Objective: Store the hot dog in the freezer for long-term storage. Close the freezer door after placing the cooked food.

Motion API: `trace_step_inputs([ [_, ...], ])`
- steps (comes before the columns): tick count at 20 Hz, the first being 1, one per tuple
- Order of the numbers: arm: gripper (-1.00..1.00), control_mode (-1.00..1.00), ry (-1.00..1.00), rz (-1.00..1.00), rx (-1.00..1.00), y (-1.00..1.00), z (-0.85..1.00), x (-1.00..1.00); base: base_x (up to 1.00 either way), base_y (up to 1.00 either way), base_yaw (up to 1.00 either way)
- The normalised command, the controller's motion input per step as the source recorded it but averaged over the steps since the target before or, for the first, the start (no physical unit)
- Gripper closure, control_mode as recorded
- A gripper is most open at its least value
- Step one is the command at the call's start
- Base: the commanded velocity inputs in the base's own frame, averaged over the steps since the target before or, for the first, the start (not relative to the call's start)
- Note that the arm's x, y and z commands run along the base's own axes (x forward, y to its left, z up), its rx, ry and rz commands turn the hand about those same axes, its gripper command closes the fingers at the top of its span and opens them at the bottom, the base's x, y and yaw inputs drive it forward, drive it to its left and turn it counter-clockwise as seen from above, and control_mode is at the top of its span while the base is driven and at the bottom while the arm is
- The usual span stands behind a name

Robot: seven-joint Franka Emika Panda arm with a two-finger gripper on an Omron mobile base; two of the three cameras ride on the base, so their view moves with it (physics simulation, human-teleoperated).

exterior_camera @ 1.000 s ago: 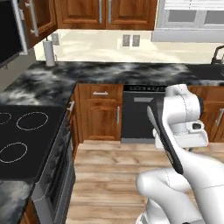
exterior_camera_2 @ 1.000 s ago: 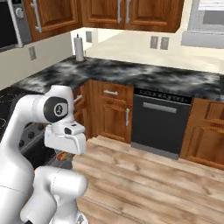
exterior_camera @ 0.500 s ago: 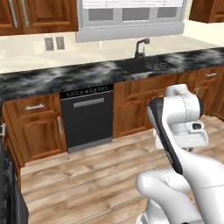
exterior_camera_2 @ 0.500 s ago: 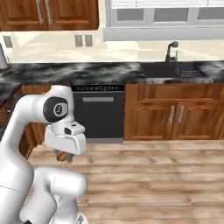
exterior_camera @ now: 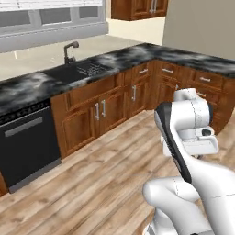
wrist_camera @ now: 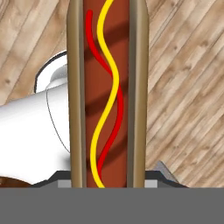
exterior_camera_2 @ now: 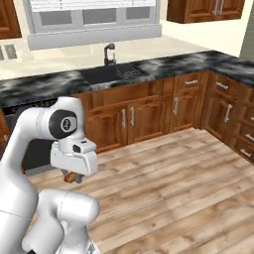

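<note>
Wooden floor (exterior_camera_2: pixel 188 168) lies open ahead to the cabinets (exterior_camera_2: pixel 149 111); fingers pinch the hot dog (wrist_camera: pixel 107 96) lengthwise.

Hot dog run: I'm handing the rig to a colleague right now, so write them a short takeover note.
Tool: shut on the hot dog, held low in front of the robot's body over the wood floor. In the hand view the hot dog runs lengthwise away from the camera, with its yellow and red sauce lines facing it.
Surroundings: both base views look at a counter with a sink, brown cabinets and a dishwasher. No freezer appears there.
Done: the hot dog is picked up.
Left: reach the freezer, put the hot dog on a shelf, let go, close the freezer door.
</note>
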Motion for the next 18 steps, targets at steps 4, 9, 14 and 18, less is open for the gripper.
trace_step_inputs([
  [4, 1.00, 1.00, 0.00, 0.00, 0.00, 0.00, 0.00, 0.00, 0.00, -0.28, -0.67],
  [9, 1.00, 1.00, 0.00, 0.00, 0.00, 0.00, 0.00, 0.00, 0.02, -0.41, -0.72],
  [14, 1.00, 1.00, 0.00, 0.00, 0.00, 0.00, 0.00, 0.00, 0.06, -0.46, -0.84],
  [18, 1.00, 1.00, 0.00, 0.00, 0.00, 0.00, 0.00, 0.00, 0.15, -0.27, -0.84],
])
